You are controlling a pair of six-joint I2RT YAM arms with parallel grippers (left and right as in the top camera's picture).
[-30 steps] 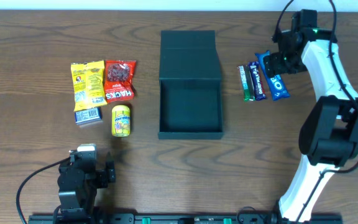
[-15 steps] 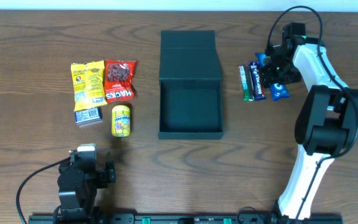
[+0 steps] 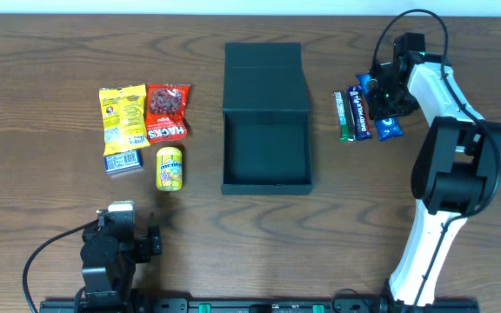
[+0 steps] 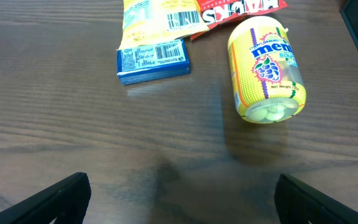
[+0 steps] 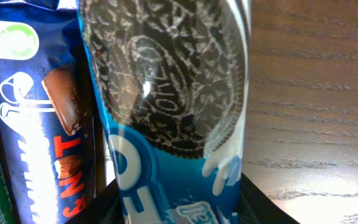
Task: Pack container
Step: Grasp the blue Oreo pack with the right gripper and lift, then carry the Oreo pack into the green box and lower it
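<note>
- Step: you're grabbing a snack. The right gripper (image 5: 179,204) is down on the cookie pack (image 5: 166,93), fingers either side, clamped.
- Left gripper (image 4: 179,199) parked, fingers spread wide.
- Box (image 3: 266,143) open mid-table, looks empty.
- Next: lift, carry it left into the box.

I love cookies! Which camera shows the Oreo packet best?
The right wrist view: the Oreo packet fills the picture, and its cookie print is sharp. Overhead shows only its small blue ends, the middle covered. The left wrist view misses it.
</note>
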